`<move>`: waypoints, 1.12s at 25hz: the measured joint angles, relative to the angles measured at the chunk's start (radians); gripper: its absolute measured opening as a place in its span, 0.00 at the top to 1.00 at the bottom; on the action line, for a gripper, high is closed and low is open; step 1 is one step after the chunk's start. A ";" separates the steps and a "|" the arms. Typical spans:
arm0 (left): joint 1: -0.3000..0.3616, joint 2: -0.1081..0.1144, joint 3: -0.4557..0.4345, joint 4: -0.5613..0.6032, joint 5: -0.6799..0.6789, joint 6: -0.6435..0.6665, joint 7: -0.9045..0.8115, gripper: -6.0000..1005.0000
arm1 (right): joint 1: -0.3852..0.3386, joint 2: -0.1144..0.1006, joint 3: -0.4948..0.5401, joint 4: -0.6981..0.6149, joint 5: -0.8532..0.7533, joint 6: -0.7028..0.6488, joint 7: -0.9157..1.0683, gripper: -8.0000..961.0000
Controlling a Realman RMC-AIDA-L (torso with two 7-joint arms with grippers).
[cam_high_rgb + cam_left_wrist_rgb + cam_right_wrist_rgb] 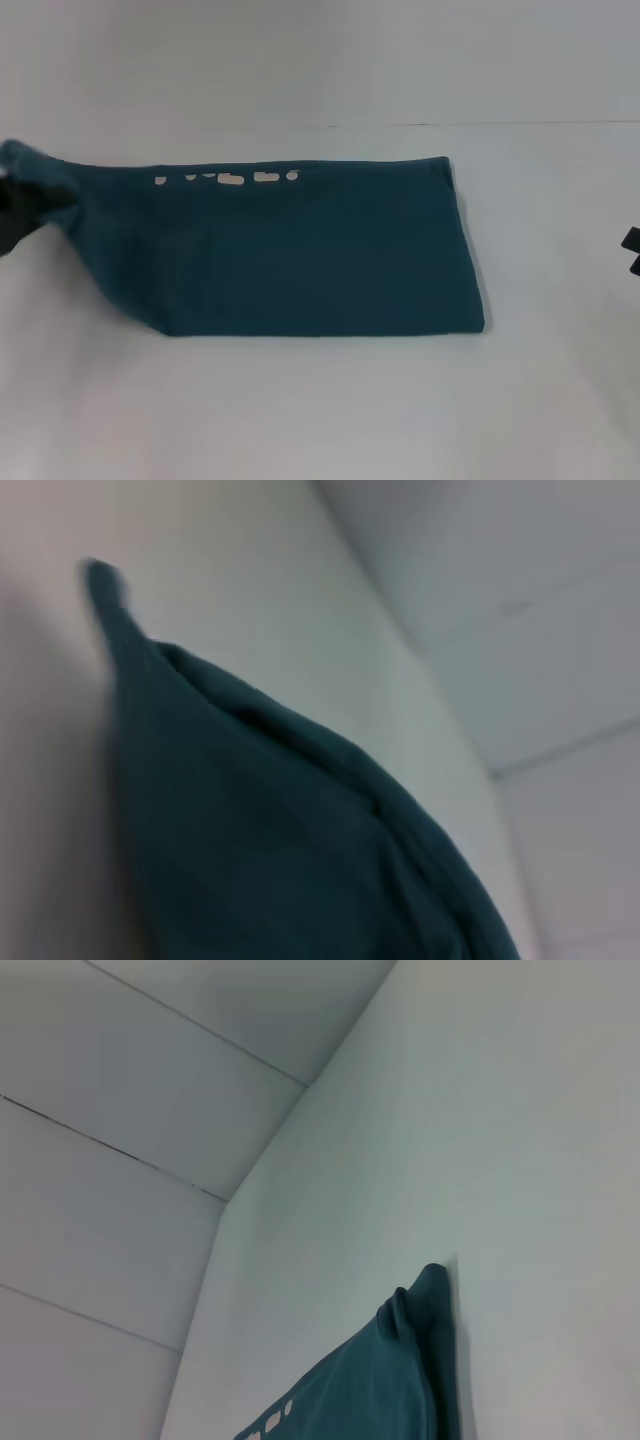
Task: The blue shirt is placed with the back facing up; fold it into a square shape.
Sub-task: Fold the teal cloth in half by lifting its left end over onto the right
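Note:
The blue shirt [320, 250] lies on the white table [320, 420] as a long folded band. Bits of white lettering [230, 178] show along its far edge. Its left end is pulled up off the table into a raised tip. My left gripper [22, 212] is at the far left edge of the head view, shut on that end. The left wrist view shows the gathered cloth [280, 840] up close. My right gripper [632, 250] shows only as a black bit at the right edge, apart from the shirt. The shirt's right corner shows in the right wrist view [400, 1360].
The table's far edge [480, 124] meets a pale wall behind. Bare white table surface surrounds the shirt in front and to the right.

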 joint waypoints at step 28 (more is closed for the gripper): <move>-0.331 -0.145 0.604 -0.174 -0.167 -0.213 0.083 0.97 | -0.007 0.003 -0.004 0.000 -0.011 -0.020 0.002 0.29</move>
